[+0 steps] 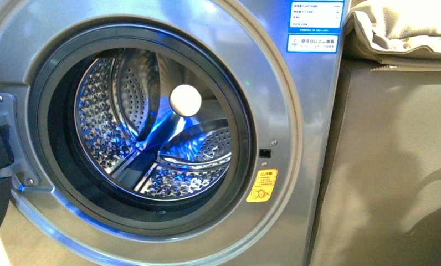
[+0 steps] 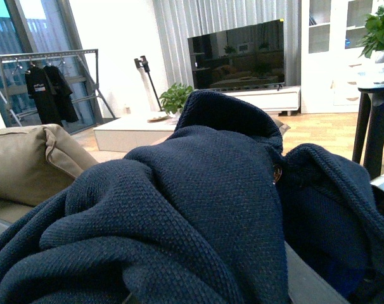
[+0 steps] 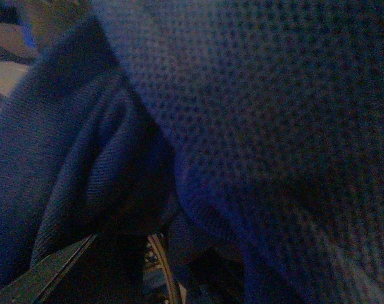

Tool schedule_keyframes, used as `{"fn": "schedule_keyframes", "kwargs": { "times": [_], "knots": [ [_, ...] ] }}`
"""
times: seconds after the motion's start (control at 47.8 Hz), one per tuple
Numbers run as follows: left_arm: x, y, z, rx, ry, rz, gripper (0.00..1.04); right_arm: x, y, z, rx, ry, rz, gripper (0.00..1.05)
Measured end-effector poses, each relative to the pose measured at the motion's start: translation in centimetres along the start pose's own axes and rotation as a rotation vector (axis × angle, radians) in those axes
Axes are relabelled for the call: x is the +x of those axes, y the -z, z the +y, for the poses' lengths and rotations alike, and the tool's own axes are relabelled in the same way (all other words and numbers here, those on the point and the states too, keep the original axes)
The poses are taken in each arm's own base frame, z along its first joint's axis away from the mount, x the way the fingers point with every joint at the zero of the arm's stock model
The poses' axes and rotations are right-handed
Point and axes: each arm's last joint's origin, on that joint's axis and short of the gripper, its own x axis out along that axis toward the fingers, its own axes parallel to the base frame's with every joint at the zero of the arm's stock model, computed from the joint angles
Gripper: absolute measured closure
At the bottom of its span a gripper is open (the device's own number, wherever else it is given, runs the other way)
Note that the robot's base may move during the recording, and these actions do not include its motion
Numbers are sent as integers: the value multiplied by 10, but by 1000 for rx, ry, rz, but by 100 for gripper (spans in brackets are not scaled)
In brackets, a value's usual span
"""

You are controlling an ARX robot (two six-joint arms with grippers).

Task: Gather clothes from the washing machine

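One grey metallic front-loading washing machine point(image 1: 296, 166) fills the left and centre of the front view. Its round porthole is open on one perforated steel drum point(image 1: 124, 111), lit blue, with one white round disc point(image 1: 185, 100) at the back. Three stickers sit right of the porthole: two blue-and-white labels point(image 1: 316, 25) at upper right and one orange warning sticker point(image 1: 261, 186) lower down. Their print is too small to read. One tan sofa point(image 1: 395, 166) stands just beside the machine, far right. One dark navy knitted garment point(image 2: 198, 215) fills the lower frame of the left wrist view and most of the dim right wrist view. It hides the left gripper and right gripper, so I cannot tell how wide either pair of jaws stands.
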Motion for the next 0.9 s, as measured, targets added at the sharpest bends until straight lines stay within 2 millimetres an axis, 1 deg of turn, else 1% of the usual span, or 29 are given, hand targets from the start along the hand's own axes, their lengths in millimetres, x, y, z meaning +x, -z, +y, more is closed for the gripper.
{"fn": "schedule_keyframes", "kwargs": {
  "times": [0.125,0.251,0.356,0.46,0.544,0.627,0.774,0.899],
  "knots": [
    [0,0,1,1,-3,1,90,9,2,12,81,-62,-50,8],
    [-1,0,1,1,-4,1,90,13,5,22,135,-131,-68,8],
    [-1,0,1,1,-4,1,90,12,7,29,152,-190,-79,8],
    [-1,0,1,1,-4,0,90,4,6,34,143,-294,-94,8],
    [-1,0,1,1,-2,0,90,-5,3,32,122,-340,-104,8],
    [-1,0,1,0,0,0,90,-14,1,25,117,-354,-110,8],
    [-1,0,1,0,0,0,90,-21,2,14,147,-325,-117,8],
    [-1,0,1,1,-1,0,90,-24,5,5,200,-295,-106,8]
  ]
}}
